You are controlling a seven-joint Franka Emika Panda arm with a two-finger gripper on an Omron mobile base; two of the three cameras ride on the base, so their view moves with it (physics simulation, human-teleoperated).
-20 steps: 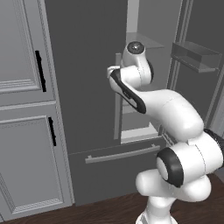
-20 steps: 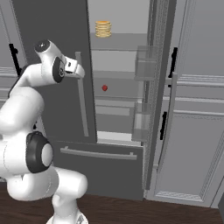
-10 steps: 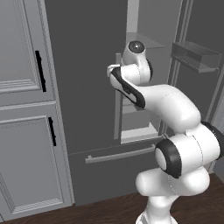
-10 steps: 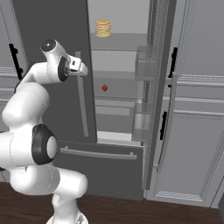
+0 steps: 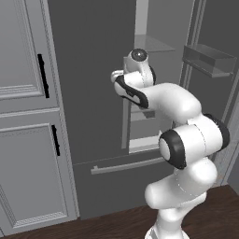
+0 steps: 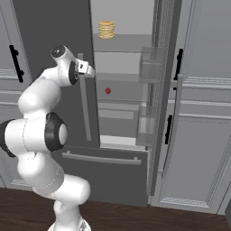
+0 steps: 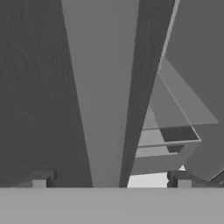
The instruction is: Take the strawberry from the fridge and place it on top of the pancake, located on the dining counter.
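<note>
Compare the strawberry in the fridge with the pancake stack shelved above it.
Colour: the strawberry is bright red; the pancake stack is yellow-golden.
Size: the strawberry is tiny; the stack is clearly wider and taller.
Shape: the strawberry is one rounded berry; the stack is several flat rounds piled up.
Place: the strawberry sits on a middle shelf; the stack sits on the top shelf.
Both rest inside the open fridge, untouched.

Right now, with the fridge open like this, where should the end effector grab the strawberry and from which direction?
Probably straight in from the front through the open right side, closing across the rounded middle of the strawberry. It is tiny and sits alone on a glass shelf, with another shelf close above, so coming down from above looks cramped. The open end effector hangs by the closed left door, so it must shift right first.
</note>
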